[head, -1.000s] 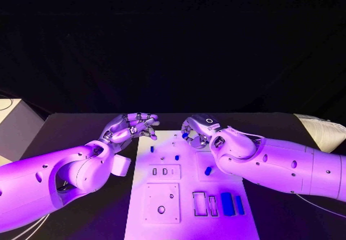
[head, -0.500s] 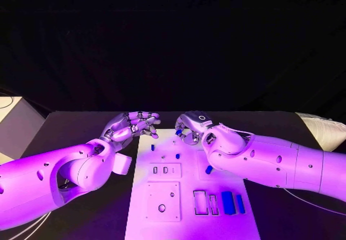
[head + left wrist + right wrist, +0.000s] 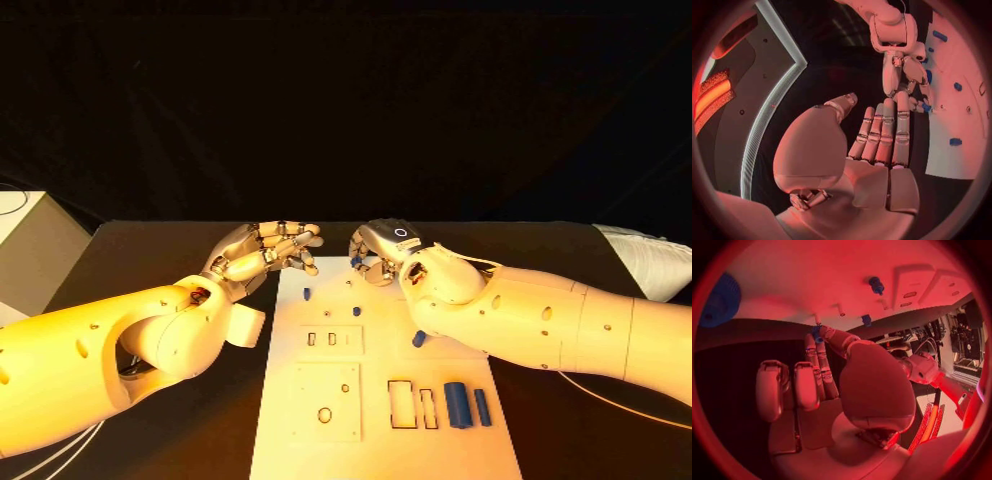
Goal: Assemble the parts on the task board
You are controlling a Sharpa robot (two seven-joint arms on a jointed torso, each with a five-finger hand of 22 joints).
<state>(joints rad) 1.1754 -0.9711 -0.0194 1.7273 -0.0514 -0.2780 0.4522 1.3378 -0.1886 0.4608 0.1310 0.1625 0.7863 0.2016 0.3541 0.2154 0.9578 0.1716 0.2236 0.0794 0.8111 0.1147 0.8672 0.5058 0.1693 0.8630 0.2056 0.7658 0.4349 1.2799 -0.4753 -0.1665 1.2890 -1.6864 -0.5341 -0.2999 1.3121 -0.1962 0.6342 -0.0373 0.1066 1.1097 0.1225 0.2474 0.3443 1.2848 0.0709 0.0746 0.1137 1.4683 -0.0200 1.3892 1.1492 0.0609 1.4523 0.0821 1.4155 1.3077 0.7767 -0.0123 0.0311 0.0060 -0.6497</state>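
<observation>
Right hand (image 3: pixel 382 252): at 12 o'clock end of the task board (image 3: pixel 378 420), pinches a small blue part (image 3: pixel 816 333) in fingertips, just above the board's far edge.
Left hand (image 3: pixel 270 250): at 10 o'clock of board, over the table (image 3: pixel 144 260), fingers apart and a little bent, holds nothing.
Blue parts: two long blue bars (image 3: pixel 466 404) at 5 o'clock, a blue peg (image 3: pixel 358 311) near middle.

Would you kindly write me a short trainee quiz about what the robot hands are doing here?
1. True or false: the left robot hand holds a part.
2. What does the right robot hand pinch? A) a blue part B) a cable C) nothing
3. Fill in: the two long blue parts lie at the board's ___ end, seen from the robot.
Key: 1 false; 2 A; 3 near.
</observation>
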